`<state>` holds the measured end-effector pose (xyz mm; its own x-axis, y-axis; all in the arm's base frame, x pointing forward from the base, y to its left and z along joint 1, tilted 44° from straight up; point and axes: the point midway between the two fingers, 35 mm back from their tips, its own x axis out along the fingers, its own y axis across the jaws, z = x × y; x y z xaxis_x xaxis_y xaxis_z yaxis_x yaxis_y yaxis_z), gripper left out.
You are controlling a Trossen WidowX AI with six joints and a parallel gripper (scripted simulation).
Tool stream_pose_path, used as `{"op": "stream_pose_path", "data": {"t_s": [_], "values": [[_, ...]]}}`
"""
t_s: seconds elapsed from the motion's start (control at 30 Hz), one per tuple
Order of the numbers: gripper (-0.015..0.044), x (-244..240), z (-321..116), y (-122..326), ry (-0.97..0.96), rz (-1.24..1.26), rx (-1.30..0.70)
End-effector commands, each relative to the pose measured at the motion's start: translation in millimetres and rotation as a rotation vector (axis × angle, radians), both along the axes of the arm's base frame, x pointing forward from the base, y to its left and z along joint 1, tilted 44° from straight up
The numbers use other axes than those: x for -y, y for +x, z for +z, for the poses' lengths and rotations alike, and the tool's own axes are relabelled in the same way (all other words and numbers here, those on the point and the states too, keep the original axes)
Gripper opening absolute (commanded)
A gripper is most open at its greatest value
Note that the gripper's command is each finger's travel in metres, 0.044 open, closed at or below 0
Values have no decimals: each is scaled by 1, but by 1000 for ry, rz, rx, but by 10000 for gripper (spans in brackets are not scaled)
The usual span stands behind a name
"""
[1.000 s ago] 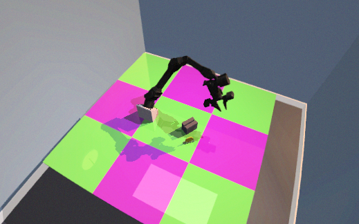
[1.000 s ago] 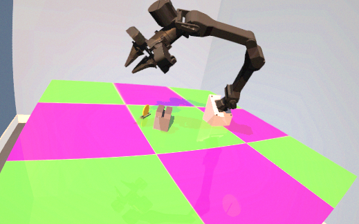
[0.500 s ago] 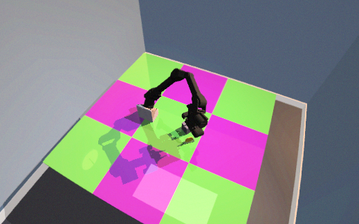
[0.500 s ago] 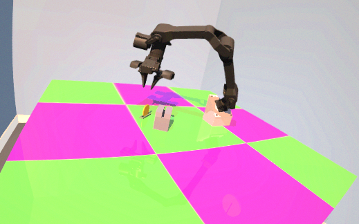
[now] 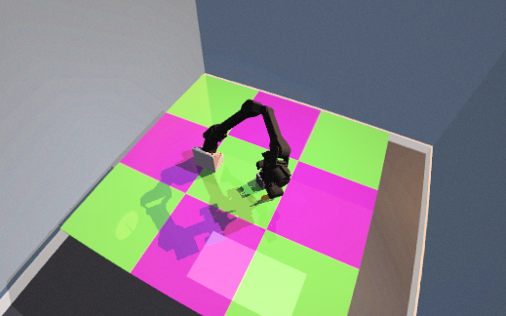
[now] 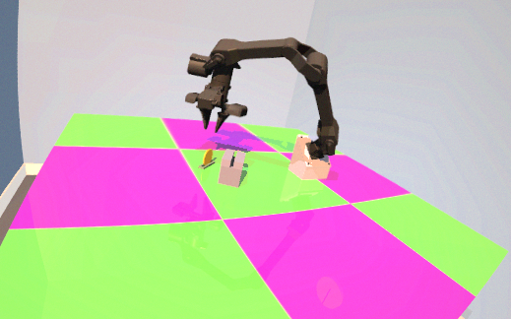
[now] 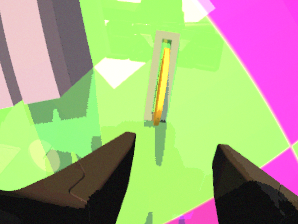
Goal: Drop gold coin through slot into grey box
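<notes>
The gold coin (image 5: 265, 198) (image 6: 208, 157) (image 7: 162, 85) stands on its edge in the narrow holder (image 6: 207, 166) (image 7: 174, 56), which looks greyish here. In the wrist view the coin runs nearly up and down the picture, beyond the fingertips. My gripper (image 6: 211, 130) (image 7: 175, 148) is open and empty, pointing down, well above the coin and holder. The closed box (image 6: 229, 175) (image 7: 45, 75) stands beside the holder, its dark slot visible on top in the exterior view. In the top view the arm hides most of the box, and the fingertips cannot be made out clearly.
The arm's pale base (image 5: 206, 159) (image 6: 308, 169) stands on the far side of the box from the holder. The arm arches high over the box. The floor is a green and magenta checkerboard (image 5: 328, 215) (image 6: 134, 187) with shadows and bright patches.
</notes>
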<state>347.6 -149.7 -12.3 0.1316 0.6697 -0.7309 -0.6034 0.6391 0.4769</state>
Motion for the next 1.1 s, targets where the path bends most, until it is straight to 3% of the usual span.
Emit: {"op": "stream_pose_path", "data": {"t_s": [0.0,1.07], "values": [[161,-19,-17,1,15,1,-16],[161,-52,-51,7,16,1,-16]]}}
